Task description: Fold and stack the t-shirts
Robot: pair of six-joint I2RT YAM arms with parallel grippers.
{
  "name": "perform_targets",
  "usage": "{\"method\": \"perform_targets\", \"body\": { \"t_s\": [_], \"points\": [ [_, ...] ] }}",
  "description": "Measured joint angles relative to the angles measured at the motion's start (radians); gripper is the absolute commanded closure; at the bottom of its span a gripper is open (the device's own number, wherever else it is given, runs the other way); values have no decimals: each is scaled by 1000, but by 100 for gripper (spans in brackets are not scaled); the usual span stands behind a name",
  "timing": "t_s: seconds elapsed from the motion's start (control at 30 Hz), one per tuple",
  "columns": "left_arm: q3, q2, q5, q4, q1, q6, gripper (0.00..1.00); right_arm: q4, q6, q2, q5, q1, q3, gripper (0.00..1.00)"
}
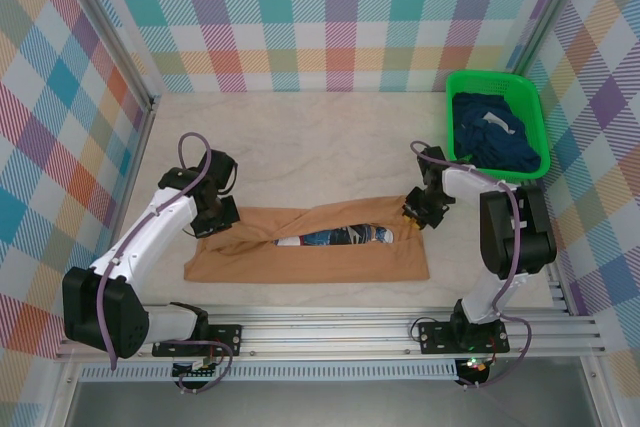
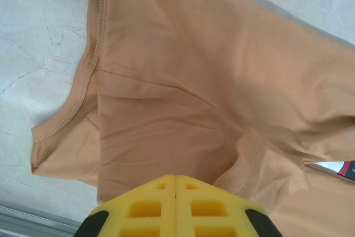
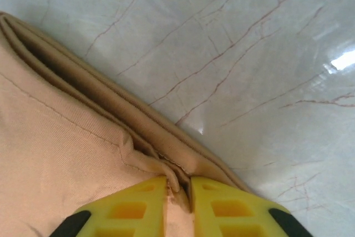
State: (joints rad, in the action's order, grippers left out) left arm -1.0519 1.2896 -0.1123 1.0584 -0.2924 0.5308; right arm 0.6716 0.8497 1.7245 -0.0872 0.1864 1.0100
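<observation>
The left hand (image 2: 175, 184) is clenched tight, but it is empty, held above the tan-orange t-shirt (image 1: 330, 262) at that shirt's 9 o'clock end. The right hand (image 3: 178, 186) has closed on a small ridge of the layered hem at the 3 o'clock end, cloth plainly caught between its fingers. Between them the shirt lies as a long band across the bench (image 1: 300, 137), toward 6 o'clock in the overhead view, its far edge twisted over so that a sliver of the cartoon print (image 1: 340, 237) peeks out mid-band. I judge the task early: this first shirt is partly folded lengthwise, not yet squared into a packet, and nothing is stacked. The navy t-shirts (image 1: 495, 137) sit bundled in the green basket (image 1: 540, 117) at 2 o'clock, all to be taken out and folded. The overhead view alone gives the basket and the shirt's whole outline. The right wrist view adds the stacked layers at the edge. The left wrist view adds the stitched hem and the loose wrinkles below the empty fingers.
</observation>
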Motion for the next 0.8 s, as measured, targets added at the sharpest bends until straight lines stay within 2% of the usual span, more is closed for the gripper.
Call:
{"method": "perform_targets", "body": {
  "t_s": [0.03,0.1,0.43,0.8],
  "points": [
    [0,2,1,0,0,0,100,1,0,0,0,0,3,92],
    [0,4,4,0,0,0,100,3,1,0,1,-2,7,93],
    [-32,32,7,-18,0,0,100,53,-17,-24,8,-3,72,85],
    [-34,45,8,-18,0,0,100,55,-24,-5,15,-3,75,89]
  ]
}}
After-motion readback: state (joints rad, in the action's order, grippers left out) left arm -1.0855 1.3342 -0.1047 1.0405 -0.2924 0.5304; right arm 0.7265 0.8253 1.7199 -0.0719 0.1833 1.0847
